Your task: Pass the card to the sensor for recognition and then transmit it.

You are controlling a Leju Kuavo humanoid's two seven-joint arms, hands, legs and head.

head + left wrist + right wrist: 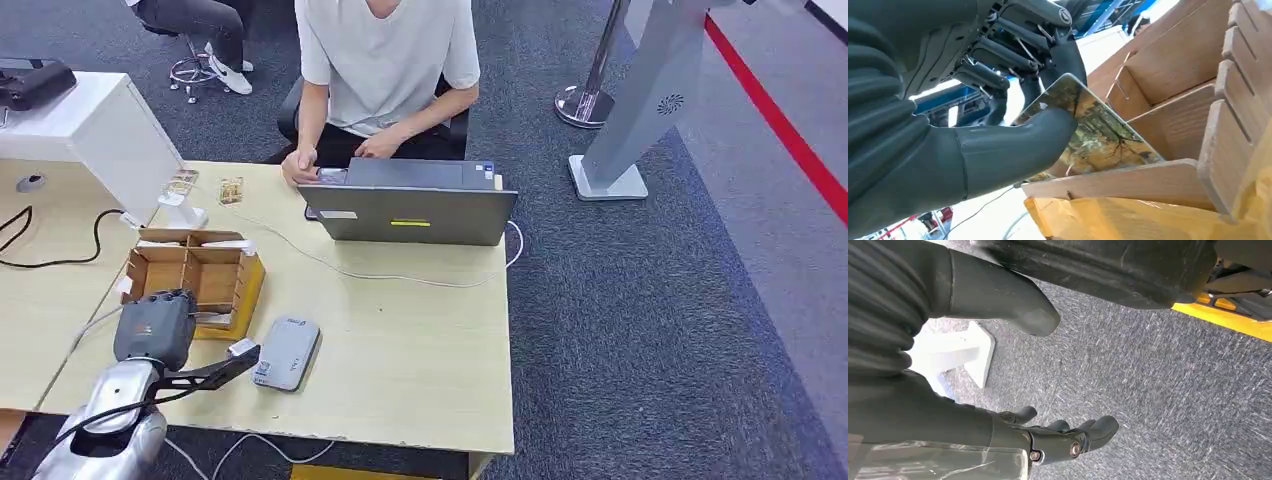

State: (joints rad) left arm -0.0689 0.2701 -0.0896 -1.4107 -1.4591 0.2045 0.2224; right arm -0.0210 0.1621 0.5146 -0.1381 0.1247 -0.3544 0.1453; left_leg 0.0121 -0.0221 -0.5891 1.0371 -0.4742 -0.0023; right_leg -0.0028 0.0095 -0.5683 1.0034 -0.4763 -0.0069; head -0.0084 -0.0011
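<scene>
In the left wrist view my left hand (973,125) pinches a card (1098,135) with a yellow-brown forest picture between thumb and fingers. The card's lower end sits inside a slot of the cardboard divider box (1173,125). From the head view, that left hand (155,325) hovers at the near end of the same box (245,285) on the pale wooden table (420,370). The grey flat sensor (287,352) lies just to the right of the hand, apart from it. My right hand (923,405) hangs over grey carpet, fingers apart, holding nothing.
A grey laptop (410,205) stands at the table's far side with a seated person (385,60) behind it. A white cable (400,277) crosses the tabletop. Two small cards (231,190) lie near a white stand (182,212). A silver pillar (625,130) stands on the floor to the right.
</scene>
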